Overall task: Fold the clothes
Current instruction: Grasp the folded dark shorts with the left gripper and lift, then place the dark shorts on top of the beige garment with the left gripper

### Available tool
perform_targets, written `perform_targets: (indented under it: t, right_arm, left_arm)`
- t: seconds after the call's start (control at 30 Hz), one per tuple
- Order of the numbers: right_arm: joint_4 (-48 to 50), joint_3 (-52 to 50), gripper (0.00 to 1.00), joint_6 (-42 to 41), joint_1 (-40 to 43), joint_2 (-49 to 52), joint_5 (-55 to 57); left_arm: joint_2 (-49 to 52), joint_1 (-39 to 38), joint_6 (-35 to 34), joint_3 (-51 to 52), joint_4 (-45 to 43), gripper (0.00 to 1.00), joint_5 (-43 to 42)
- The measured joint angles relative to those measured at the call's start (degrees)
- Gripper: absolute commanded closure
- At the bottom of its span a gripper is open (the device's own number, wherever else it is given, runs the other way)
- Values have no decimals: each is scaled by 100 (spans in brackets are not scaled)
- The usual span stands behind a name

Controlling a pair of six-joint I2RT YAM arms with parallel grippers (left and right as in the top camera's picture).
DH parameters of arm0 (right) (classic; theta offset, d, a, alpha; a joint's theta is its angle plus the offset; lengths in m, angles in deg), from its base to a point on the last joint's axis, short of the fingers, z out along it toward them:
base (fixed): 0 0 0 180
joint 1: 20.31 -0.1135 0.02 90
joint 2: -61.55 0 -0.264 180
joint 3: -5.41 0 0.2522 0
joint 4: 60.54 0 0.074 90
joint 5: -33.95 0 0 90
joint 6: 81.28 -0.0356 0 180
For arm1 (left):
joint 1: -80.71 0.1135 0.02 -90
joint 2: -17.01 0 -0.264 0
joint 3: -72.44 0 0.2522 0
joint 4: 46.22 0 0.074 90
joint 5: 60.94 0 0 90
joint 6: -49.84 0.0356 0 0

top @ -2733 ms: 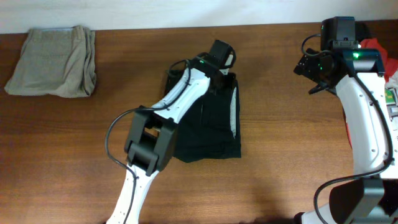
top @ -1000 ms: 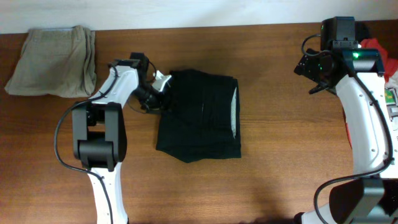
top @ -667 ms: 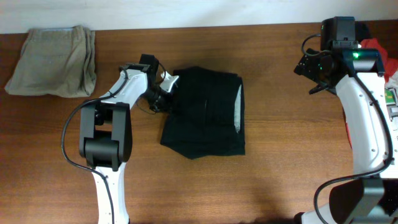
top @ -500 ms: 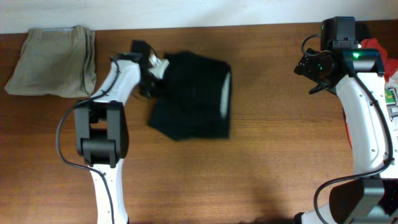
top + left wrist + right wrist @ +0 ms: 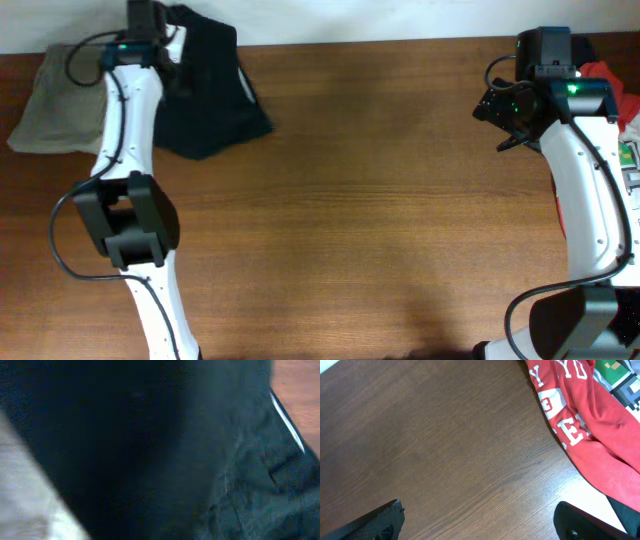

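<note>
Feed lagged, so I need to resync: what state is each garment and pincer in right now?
khaki garment: folded, flat, far left.
black garment: folded, held up beside the khaki garment.
red garment: unfolded, rumpled, right edge.
left pincer: at the black garment; jaws hidden.
right pincer: open, empty.

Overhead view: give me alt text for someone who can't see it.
The left arm reaches to the far left corner of the wooden table, its end holding up a folded black garment beside a folded khaki garment. The right arm stands at the right edge, near red clothing.
</note>
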Motion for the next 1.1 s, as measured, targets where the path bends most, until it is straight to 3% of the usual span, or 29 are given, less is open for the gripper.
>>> perform_targets:
  t: [0.2, 0.47, 1.1]
  right_arm:
    - [0, 0, 1, 0, 0, 0, 0]
    - [0, 0, 1, 0, -2, 0, 0]
    - [0, 0, 1, -2, 0, 0, 0]
  left_arm:
    - [0, 590, 562, -37, -446, 99, 234]
    - [0, 1147, 688, -42, -761, 99, 299]
    - [0, 1333, 828, -42, -1342, 99, 496]
